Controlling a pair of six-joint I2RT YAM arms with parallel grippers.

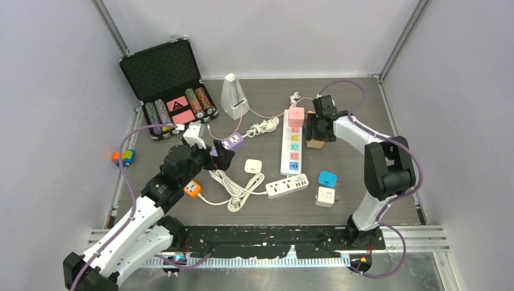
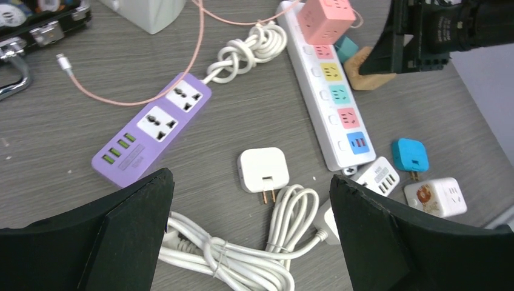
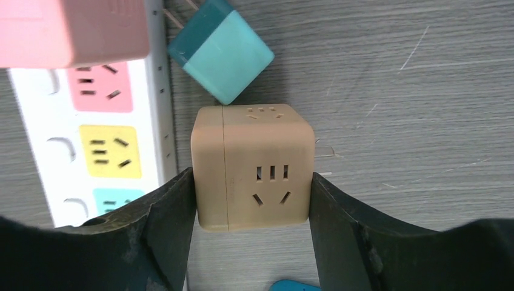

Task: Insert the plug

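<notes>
On the grey table [image 1: 363, 97], toward its far right, the long white power strip [image 3: 103, 151] with its coloured sockets lies lengthwise, and a pink cube adapter [image 3: 73, 30] already sits in its far end. The right gripper [image 3: 251, 194] is down just beside this strip, its two dark fingers pressed against opposite side faces of the tan cube plug [image 3: 254, 176], which rests on the table. The left gripper [image 2: 251, 182] hangs spread wide over the middle of the table, holding nothing, with a flat white charger [image 2: 262, 170] and a purple power strip [image 2: 151, 130] below it.

The tan cube plug is the piece to insert, as I judge it, and it lies just beside the yellow socket, with a teal cube adapter [image 3: 221, 51] near its far corner. Thin prongs seem to stick out from the side turned away from the strip, though they are faint.

Several things could go wrong. The fingers hold smooth flat faces low on the cube, so it may twist or slip when lifted. If the prongs do face away, the cube needs turning, and a poor turn would bring the pins down crooked on the socket. The strip is loose, so a hard push may slide it. The teal cube adapter could be knocked.
</notes>
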